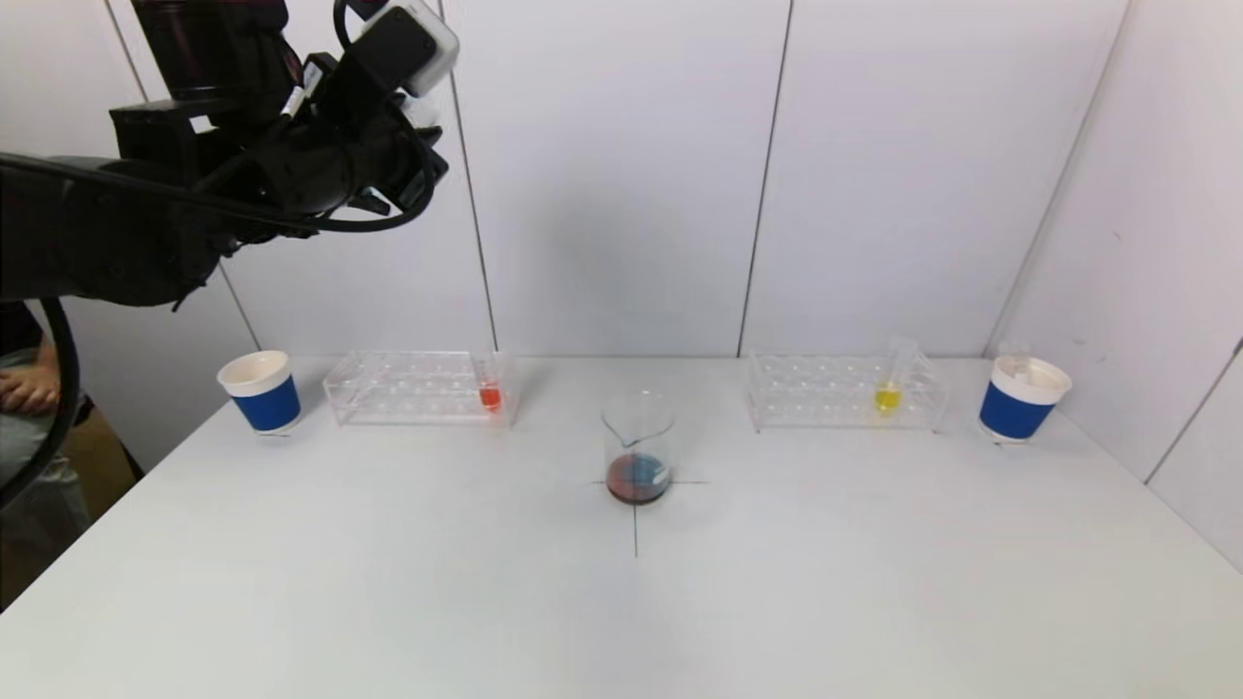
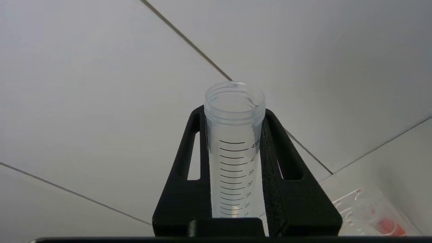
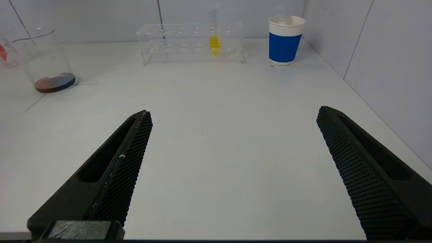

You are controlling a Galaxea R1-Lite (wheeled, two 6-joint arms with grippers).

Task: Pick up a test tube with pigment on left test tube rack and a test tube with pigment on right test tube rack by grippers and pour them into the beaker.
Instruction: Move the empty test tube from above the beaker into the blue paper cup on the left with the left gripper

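My left arm (image 1: 320,165) is raised high at the far left, above the table. Its gripper (image 2: 234,113) is shut on a clear graduated test tube (image 2: 233,168), mouth pointing up; no pigment shows in the part I can see. The glass beaker (image 1: 638,449) stands at the table's centre with dark red and blue liquid at its bottom. The left rack (image 1: 418,388) holds a tube with orange-red pigment (image 1: 490,394). The right rack (image 1: 845,393) holds a tube with yellow pigment (image 1: 888,393). My right gripper (image 3: 234,113) hovers open and empty low over the near table, out of the head view.
A blue and white paper cup (image 1: 262,390) stands left of the left rack, and another cup (image 1: 1020,398) right of the right rack. White walls close the back and the right side. A black cross is marked under the beaker.
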